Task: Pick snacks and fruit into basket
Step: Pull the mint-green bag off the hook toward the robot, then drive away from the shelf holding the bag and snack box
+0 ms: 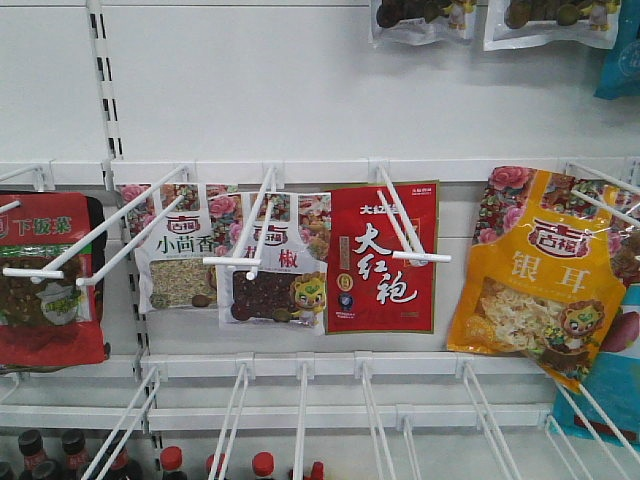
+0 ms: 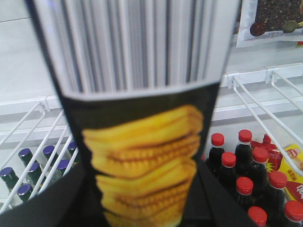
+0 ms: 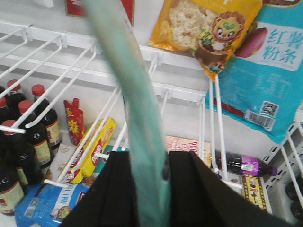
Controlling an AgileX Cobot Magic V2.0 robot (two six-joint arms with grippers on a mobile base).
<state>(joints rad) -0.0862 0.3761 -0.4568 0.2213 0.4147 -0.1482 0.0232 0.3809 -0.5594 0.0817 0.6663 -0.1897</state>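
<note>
My left gripper (image 2: 147, 201) is shut on a snack pouch (image 2: 142, 146), black with stacked yellow biscuits and a striped silver-and-white end, which fills the left wrist view. A pale teal strip (image 3: 130, 99) rises between the black fingers of my right gripper (image 3: 150, 170), which is shut on it; I cannot tell what the strip belongs to. More snacks hang on the shelf wall in the front view: a red pouch (image 1: 382, 258), a yellow pouch (image 1: 545, 275) and two windowed pouches (image 1: 180, 255) (image 1: 278, 272). The basket and the fruit are out of view. Neither gripper shows in the front view.
White wire hooks (image 1: 100, 240) stick out from the shelf wall. Red-capped dark bottles (image 2: 246, 165) and purple-capped bottles (image 2: 28, 165) stand on the shelf below. A large blue pouch (image 3: 265, 71) and a yellow pouch (image 3: 203, 23) hang at upper right in the right wrist view.
</note>
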